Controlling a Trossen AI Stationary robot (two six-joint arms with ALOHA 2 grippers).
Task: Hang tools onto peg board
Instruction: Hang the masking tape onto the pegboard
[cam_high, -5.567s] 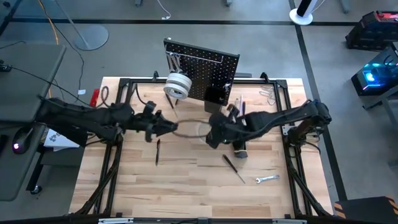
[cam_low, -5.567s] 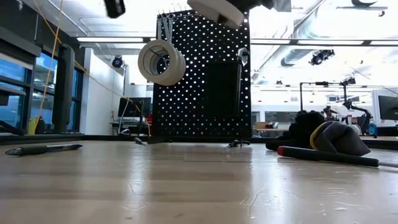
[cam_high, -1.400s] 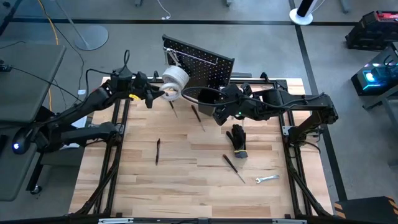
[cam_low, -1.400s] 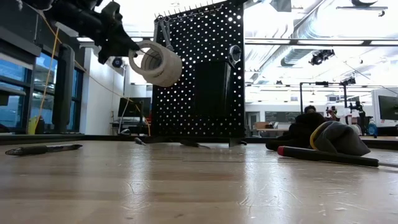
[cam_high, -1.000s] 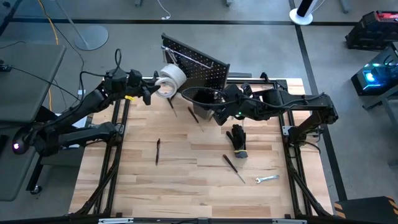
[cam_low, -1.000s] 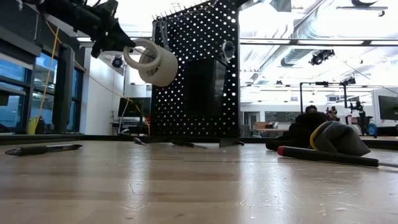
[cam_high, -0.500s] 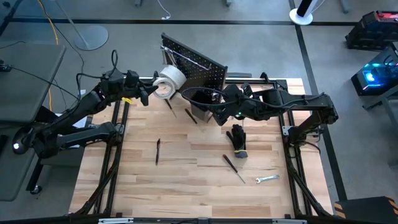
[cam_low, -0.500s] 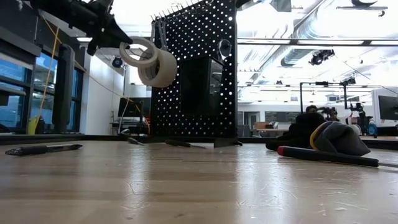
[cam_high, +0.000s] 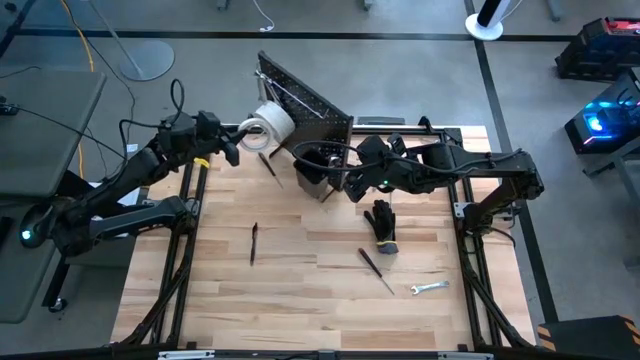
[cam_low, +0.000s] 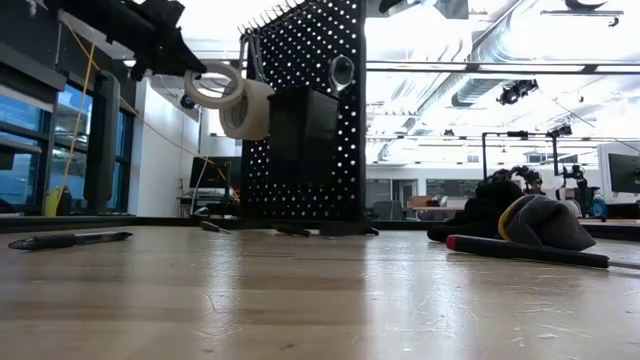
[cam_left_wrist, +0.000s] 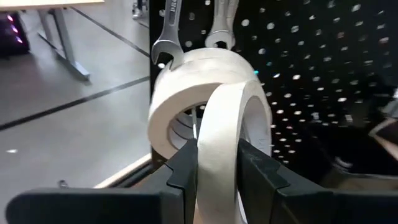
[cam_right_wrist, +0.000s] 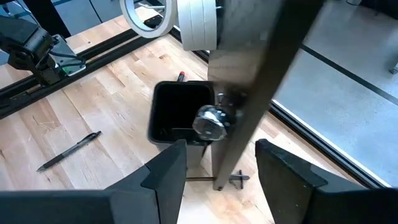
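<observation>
Several white tape rolls show at the peg board (cam_high: 305, 100), which stands tilted near the counter's far edge: one tape roll (cam_left_wrist: 217, 134) is pinched between the left gripper's (cam_left_wrist: 214, 165) narrowly parted fingers, the other rolls hang just behind it under two silver wrenches (cam_left_wrist: 171, 34) on their hooks. The right gripper (cam_right_wrist: 214, 165) has its fingers spread wide either side of the board's edge, above the small black bin (cam_right_wrist: 177, 118); whether they press on it cannot be told. On the light wooden counter (cam_high: 300, 290) lie a pen (cam_high: 253, 243) towards the left, a black glove bundle (cam_high: 381, 222), a dark-handled screwdriver (cam_high: 377, 270) and a small wrench (cam_high: 430, 288) towards the right front corner. Grey floor, desks and cables surround the frame; the low view looks into a bright workshop. Since a second ago the board has swung further round, and the left gripper has drawn its roll outward.
</observation>
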